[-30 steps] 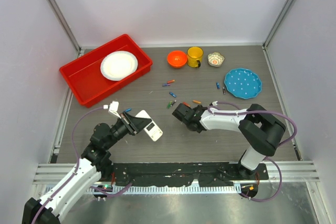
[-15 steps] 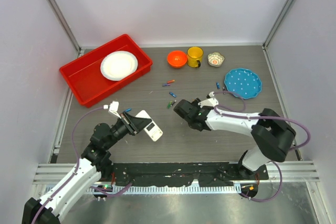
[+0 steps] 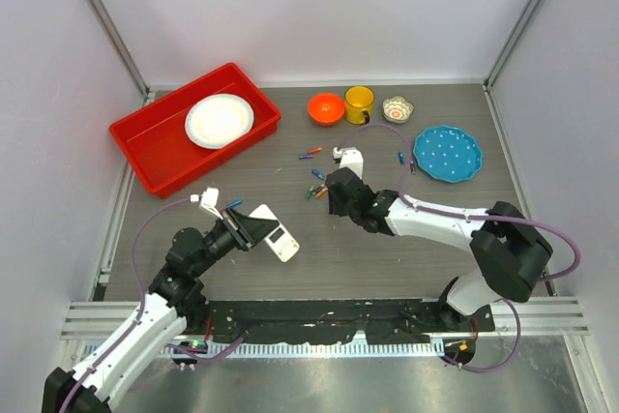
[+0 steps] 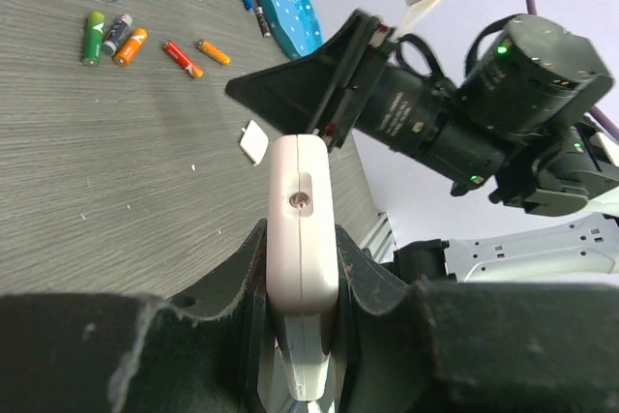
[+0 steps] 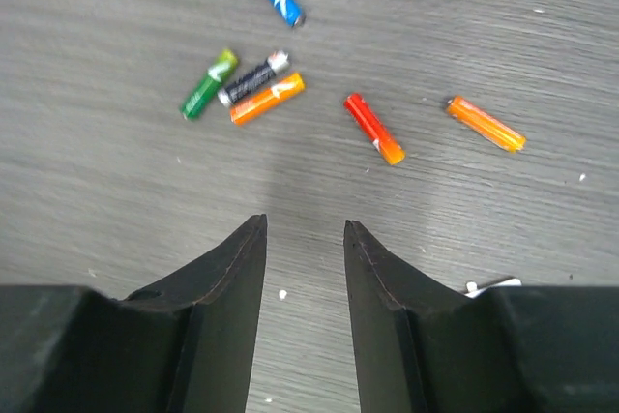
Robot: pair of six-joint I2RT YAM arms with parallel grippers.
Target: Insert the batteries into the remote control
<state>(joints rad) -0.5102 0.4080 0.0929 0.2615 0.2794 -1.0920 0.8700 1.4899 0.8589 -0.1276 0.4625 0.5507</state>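
Crowding ahead of the right claw (image 5: 303,229), standing apart and empty, could make it nip two touching batteries (image 5: 267,99) at once, while the left claw (image 4: 302,244) clamps the remote control (image 4: 302,200).

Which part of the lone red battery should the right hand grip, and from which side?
Grip the red battery at its middle, from straight above, with the fingers across its thin width. It lies flat and diagonal with nothing touching it, so the open right hand probably must turn to match.
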